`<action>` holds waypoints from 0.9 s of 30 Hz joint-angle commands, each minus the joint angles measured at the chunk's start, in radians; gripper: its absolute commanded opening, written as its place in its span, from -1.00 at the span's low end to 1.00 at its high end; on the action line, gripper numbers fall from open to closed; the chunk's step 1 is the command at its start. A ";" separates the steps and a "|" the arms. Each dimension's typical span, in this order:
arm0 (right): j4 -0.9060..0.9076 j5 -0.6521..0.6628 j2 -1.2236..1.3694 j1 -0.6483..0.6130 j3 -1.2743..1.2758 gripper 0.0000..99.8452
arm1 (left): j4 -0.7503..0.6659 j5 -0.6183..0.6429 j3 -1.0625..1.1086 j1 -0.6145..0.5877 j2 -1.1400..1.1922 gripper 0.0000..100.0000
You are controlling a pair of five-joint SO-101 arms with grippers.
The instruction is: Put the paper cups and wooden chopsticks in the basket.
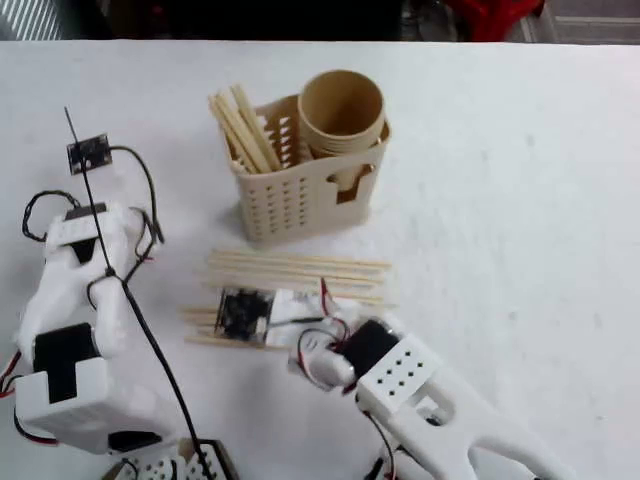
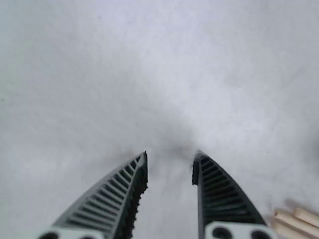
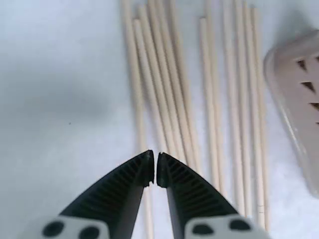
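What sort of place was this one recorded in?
Probably a lab or workshop bench: a plain white table, a left arm and right arm with loose wiring, and a basket holding paper cups and chopsticks.

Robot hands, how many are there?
2. The left hand is open above the table. The right hand is shut above the chopsticks lying beside the basket.
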 commanded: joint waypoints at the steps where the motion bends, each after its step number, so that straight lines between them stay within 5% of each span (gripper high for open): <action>1: 0.056 0.014 0.076 -0.016 -0.069 -0.94 | -0.023 0.006 -0.011 0.004 -0.005 -0.66; 9: 0.054 0.015 0.351 -0.021 -0.163 -0.94 | -0.023 0.006 -0.009 0.004 -0.005 -0.66; 27: -0.116 0.015 0.526 -0.016 -0.167 -0.94 | -0.023 0.006 -0.008 0.004 -0.005 -0.66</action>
